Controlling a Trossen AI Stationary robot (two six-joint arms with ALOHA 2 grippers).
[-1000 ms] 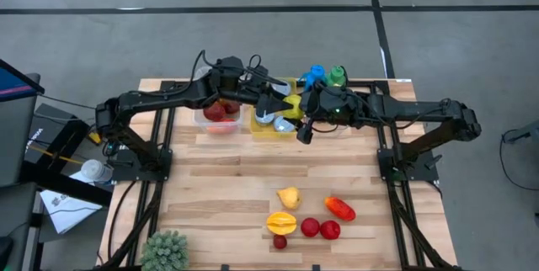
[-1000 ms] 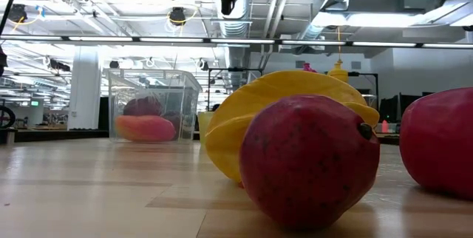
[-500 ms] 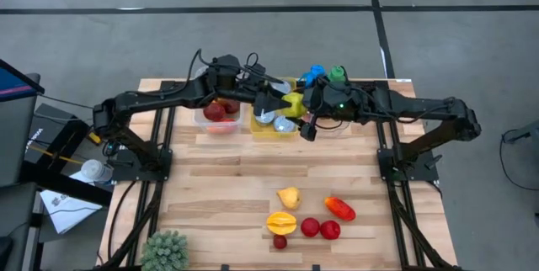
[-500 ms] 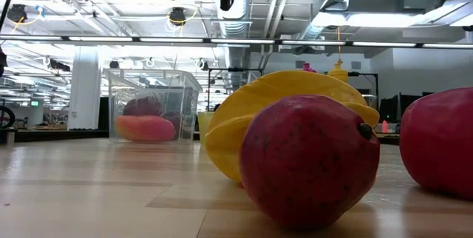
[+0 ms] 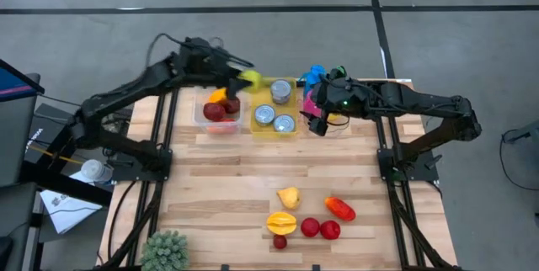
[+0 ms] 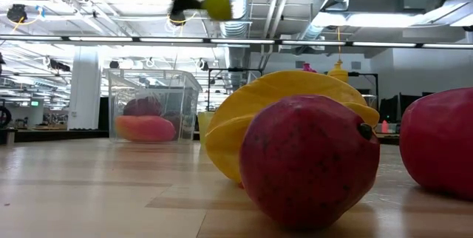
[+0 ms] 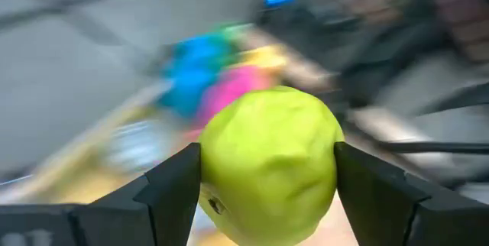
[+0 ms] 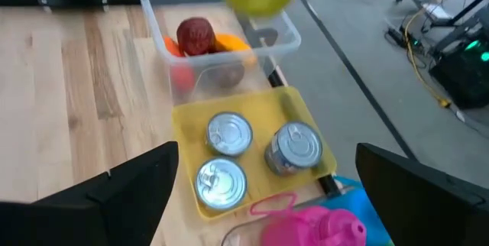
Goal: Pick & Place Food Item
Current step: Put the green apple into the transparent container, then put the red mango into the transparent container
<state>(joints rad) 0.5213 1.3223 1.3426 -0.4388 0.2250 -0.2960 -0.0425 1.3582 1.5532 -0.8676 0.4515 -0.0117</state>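
Clamped between the two dark fingers of the left gripper (image 7: 267, 181) sits a round green apple (image 7: 269, 162), carried above the back left part of the table, in the upper middle of the high view over a clear plastic bin (image 5: 221, 113) that holds red and orange fruit. Right gripper (image 5: 318, 123) hangs with its jaws spread wide and nothing between them, right of centre near the back edge, beside a yellow tray (image 5: 274, 128) carrying three silver tin cans (image 5: 274, 116) and next to blue, green and pink bottles (image 5: 316, 75). Pale wooden planks form the tabletop (image 5: 227, 187), which stands on a dark metal frame over a grey concrete floor. At the lower middle of the high view lie a yellow pear-shaped fruit (image 5: 289, 197), a yellow star fruit (image 5: 280, 222), a red-orange mango (image 5: 339, 209) and several round red fruits (image 5: 320, 228); a green spiky plant (image 5: 166, 252) sits at the lower left corner. From table height the room shows white ceiling lights, silver ducts and pipes.
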